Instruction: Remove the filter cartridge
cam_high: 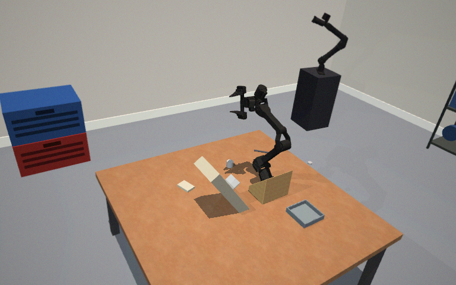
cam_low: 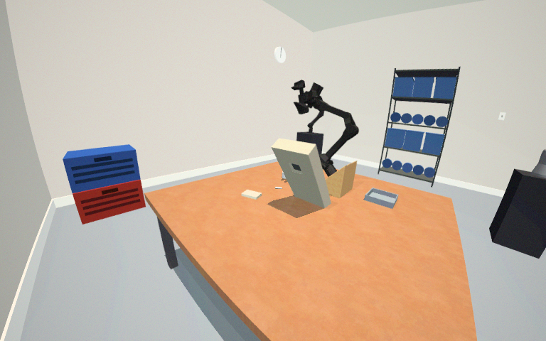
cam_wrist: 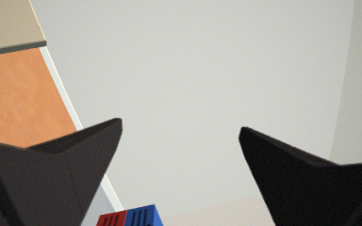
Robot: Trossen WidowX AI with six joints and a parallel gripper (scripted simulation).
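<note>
The service panel (cam_high: 230,193) (cam_low: 308,182) leans on the table; its slotted face is turned away from the top and exterior views, so the cartridge seat is hidden. A small square opening (cam_low: 296,168) shows in its back. A small grey cylinder (cam_high: 229,164) stands on the table beyond the panel; whether it is the cartridge I cannot tell. The blue-grey tray (cam_high: 305,212) (cam_low: 381,198) looks empty. My gripper (cam_high: 231,104) (cam_low: 295,96) (cam_wrist: 182,128) is open, with nothing between its fingers, high above the table beyond the panel and touching nothing.
A tan wedge-shaped stand (cam_high: 277,189) (cam_low: 342,180) is between the arm base and the tray. A cream block (cam_high: 185,186) (cam_low: 251,194) lies left of the panel. A white angular piece (cam_high: 232,181) is close behind the panel. A thin dark rod (cam_high: 260,151) lies near the arm.
</note>
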